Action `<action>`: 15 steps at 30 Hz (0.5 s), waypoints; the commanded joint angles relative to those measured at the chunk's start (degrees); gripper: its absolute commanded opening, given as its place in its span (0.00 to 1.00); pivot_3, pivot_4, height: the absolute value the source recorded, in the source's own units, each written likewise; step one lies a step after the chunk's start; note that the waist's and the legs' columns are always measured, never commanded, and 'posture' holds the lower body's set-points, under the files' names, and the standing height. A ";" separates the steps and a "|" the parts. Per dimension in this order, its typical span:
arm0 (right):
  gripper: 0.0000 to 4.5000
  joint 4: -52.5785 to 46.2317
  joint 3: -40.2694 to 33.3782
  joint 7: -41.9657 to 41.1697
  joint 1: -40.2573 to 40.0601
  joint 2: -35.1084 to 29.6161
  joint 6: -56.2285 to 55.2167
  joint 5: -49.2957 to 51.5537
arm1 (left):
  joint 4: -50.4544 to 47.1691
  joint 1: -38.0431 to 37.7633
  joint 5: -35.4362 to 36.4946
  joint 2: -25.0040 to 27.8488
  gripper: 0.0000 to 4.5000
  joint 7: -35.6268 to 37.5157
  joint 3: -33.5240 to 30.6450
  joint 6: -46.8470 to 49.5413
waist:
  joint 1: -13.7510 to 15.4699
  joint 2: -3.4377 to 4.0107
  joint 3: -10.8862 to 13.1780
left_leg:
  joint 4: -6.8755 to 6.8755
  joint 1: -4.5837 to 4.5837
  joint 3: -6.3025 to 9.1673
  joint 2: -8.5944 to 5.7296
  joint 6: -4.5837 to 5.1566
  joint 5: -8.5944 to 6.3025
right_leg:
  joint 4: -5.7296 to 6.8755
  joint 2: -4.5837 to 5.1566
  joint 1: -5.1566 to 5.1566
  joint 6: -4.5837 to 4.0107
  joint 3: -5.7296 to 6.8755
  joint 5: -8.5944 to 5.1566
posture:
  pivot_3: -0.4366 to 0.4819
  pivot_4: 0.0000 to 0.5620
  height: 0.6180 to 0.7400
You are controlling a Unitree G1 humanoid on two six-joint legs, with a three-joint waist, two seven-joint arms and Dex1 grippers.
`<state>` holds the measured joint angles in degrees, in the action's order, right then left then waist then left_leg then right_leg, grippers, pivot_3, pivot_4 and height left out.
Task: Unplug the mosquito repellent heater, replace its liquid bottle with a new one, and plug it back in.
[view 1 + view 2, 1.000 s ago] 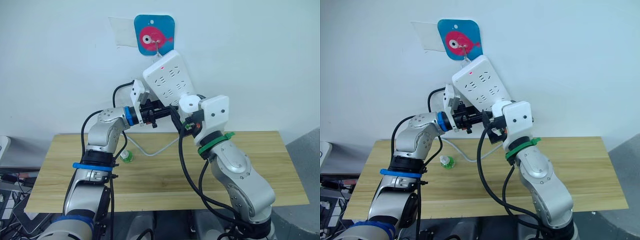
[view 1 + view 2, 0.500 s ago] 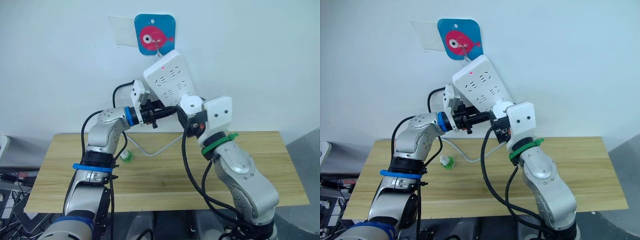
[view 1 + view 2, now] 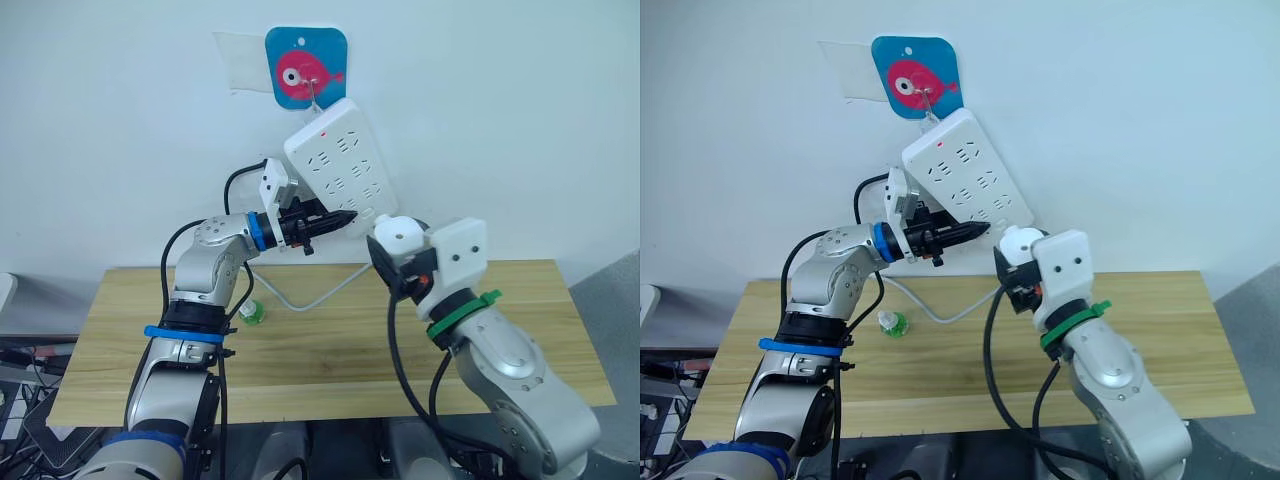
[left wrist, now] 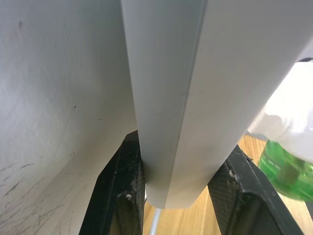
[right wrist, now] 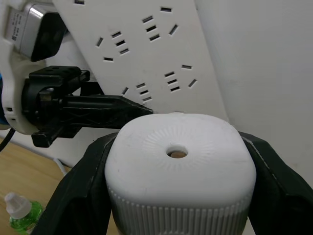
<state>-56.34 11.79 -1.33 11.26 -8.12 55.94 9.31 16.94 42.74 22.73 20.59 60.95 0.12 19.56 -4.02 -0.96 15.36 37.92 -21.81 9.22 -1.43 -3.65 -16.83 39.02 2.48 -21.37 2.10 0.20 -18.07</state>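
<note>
Holding the small white rounded plastic mosquito repellent heater between its two black fingers, the right gripper sits just right of centre in the left eye view, closed firmly on the unit's sides. In the right wrist view the heater's top with its round central hole faces the camera, and the unit stands clear of the sockets, so it appears unplugged. A green liquid bottle shows beneath the heater in the left wrist view, apparently not yet removed.

Lying on the light wooden table at centre left is a small green bottle with a white cap, well apart from both grippers.

Further back, the left gripper is clamped across the lower end of the long white multi-socket power strip, which hangs tilted from a hook on a blue square sticker with a pink fish at upper centre of the white wall.

Risks noted, as judgement:
- The heater is smooth and rounded; twisting the bottle off could roll it out of the grip.
- The strip hangs from one hook; a pull by the left gripper could unhook it.
- The white cable trailing onto the table could snag an arm.
</note>
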 commanded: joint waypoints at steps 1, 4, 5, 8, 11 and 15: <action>0.67 -3.66 -8.19 -1.15 -3.60 -4.13 -5.82 6.23 | 3.40 0.02 -1.25 4.35 0.30 -1.46 -1.45 3.56 | -0.41 0.00 0.00 | 0.00 0.00 0.01 0.01 0.00 0.00 | 0.00 0.00 0.00 0.00 0.00 0.00 | 0.27 0.51 1.00; 0.67 -3.66 -13.76 -2.31 -7.35 -7.52 -7.39 9.79 | 5.60 0.49 -1.37 7.46 0.30 1.58 -1.05 2.88 | -0.99 0.09 0.04 | -0.06 0.03 -0.01 0.06 0.00 0.01 | 0.04 -0.02 0.00 0.00 0.02 0.00 | 0.28 0.51 1.00; 0.67 -3.66 -15.00 -3.33 -8.71 -9.03 -7.96 10.12 | 6.37 0.72 -1.71 8.27 0.30 2.65 -0.63 2.13 | -1.03 0.15 0.07 | -0.09 0.05 -0.03 0.10 0.00 0.02 | 0.05 -0.12 0.00 -0.01 0.03 0.00 | 0.29 0.51 1.00; 0.67 -3.66 -17.38 -5.20 -10.47 -11.12 -8.23 10.94 | 8.97 2.32 -2.23 9.42 0.30 4.14 -0.12 0.74 | -1.08 0.25 0.12 | -0.11 0.08 -0.05 0.09 -0.01 0.03 | 0.07 -0.33 0.00 -0.06 0.10 0.03 | 0.29 0.51 1.00; 0.67 -3.30 -17.39 -6.01 -10.08 -11.57 -8.16 11.46 | 12.28 4.28 -2.34 10.72 0.38 5.90 0.01 0.22 | -0.96 0.35 0.18 | -0.12 0.07 0.04 0.12 0.01 0.13 | 0.10 -0.39 0.00 -0.14 0.23 0.07 | 0.31 0.51 1.00; 0.67 -2.02 -17.33 -7.71 -10.87 -11.68 -9.57 11.80 | 14.48 4.70 -3.03 13.81 0.63 7.34 -0.24 -0.74 | -1.02 0.66 0.36 | -0.28 0.09 0.02 0.11 -0.02 0.34 | 0.10 -0.48 -0.04 -0.06 0.23 0.03 | 0.33 0.51 1.00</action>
<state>-56.55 -5.08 -8.20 0.54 -19.72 48.53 20.41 25.13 46.97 20.86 31.38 70.78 3.44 17.00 -5.04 -0.30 15.72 37.52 -21.69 9.23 -1.32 -3.71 -16.38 39.12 2.00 -21.43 2.03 0.41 -18.04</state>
